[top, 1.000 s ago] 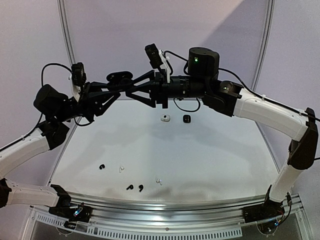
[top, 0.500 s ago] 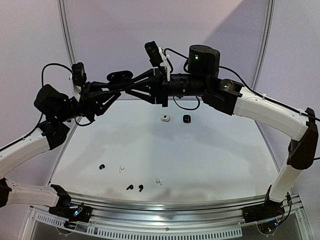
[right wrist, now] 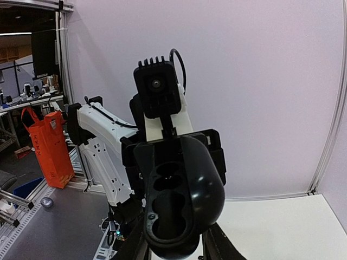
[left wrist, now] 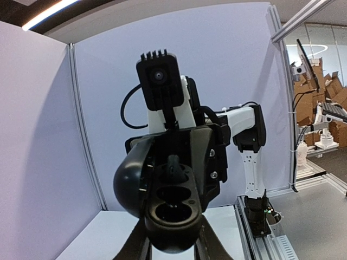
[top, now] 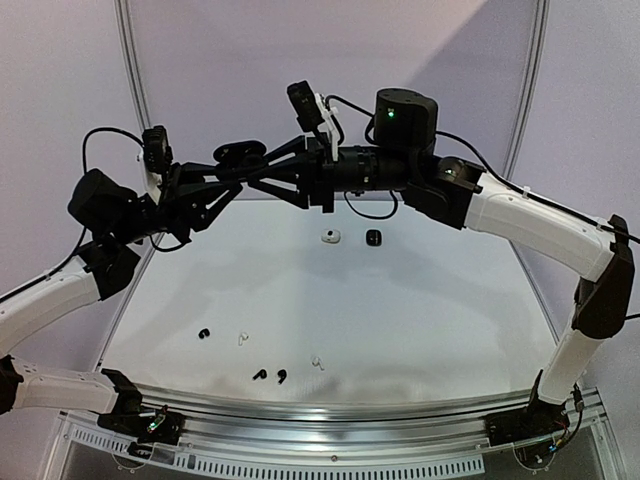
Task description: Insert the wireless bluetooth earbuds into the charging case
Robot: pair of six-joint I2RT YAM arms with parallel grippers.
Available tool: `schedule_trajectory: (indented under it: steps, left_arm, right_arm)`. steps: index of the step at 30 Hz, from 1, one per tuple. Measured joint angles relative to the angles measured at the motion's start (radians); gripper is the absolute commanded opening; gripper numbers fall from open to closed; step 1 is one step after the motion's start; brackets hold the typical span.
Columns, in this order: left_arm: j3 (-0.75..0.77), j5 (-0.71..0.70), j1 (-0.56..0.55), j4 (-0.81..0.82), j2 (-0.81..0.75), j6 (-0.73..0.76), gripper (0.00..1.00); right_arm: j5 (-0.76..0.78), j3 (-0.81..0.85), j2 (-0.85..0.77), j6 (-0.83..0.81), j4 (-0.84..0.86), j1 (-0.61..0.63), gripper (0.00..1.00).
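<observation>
An open black charging case (top: 240,155) is held high over the table where both arms meet. My left gripper (top: 232,178) is shut on it; in the left wrist view the case (left wrist: 172,216) lies between my fingers with its lid to the left. A black earbud (left wrist: 172,165) stands in its far socket. My right gripper (top: 263,180) comes in from the opposite side. In the right wrist view its fingers (right wrist: 136,245) flank the case (right wrist: 179,200) closely, and contact is unclear. Several loose earbuds lie near the front of the table, black (top: 205,333) and white (top: 241,338).
A small white case (top: 330,236) and a small black case (top: 373,237) sit at the back of the white table (top: 420,310). More earbuds lie at the front: three black (top: 270,375) and two white (top: 317,362). A metal rail (top: 330,415) runs along the near edge.
My right gripper's jaws stood wide a second ago and have narrowed around the case. The right wrist has edged slightly left. The left arm and the case have stayed put.
</observation>
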Motion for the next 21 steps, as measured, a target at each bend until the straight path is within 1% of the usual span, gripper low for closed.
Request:
schedule_trajectory:
  steps: [3, 7, 14, 17, 19, 20, 21]
  left_arm:
    - [0.000, -0.002, -0.002, 0.000, 0.000, 0.005, 0.00]
    - [0.000, -0.005, -0.002, 0.000, 0.000, 0.014, 0.00]
    - [0.000, -0.008, -0.003, 0.000, 0.000, 0.020, 0.00]
    - [0.000, -0.008, -0.003, 0.000, 0.000, 0.020, 0.00]
    - [0.000, -0.008, -0.003, -0.001, 0.000, 0.021, 0.00]
    - [0.000, -0.008, -0.003, -0.001, 0.000, 0.021, 0.00]
    - [0.000, -0.008, -0.003, -0.001, 0.000, 0.021, 0.00]
  right_arm:
    - [-0.003, 0.000, 0.008, 0.003, -0.001, 0.000, 0.32]
    - [-0.006, 0.003, 0.013, 0.004, -0.011, 0.000, 0.27]
    - [-0.006, 0.014, 0.015, 0.007, -0.026, 0.001, 0.29]
    - [-0.006, 0.014, 0.015, 0.007, -0.026, 0.001, 0.28]
    - [-0.007, 0.014, 0.015, 0.006, -0.027, 0.001, 0.24]
    - [-0.007, 0.014, 0.015, 0.006, -0.029, 0.001, 0.24]
    - [-0.007, 0.014, 0.015, 0.003, -0.029, 0.001, 0.25]
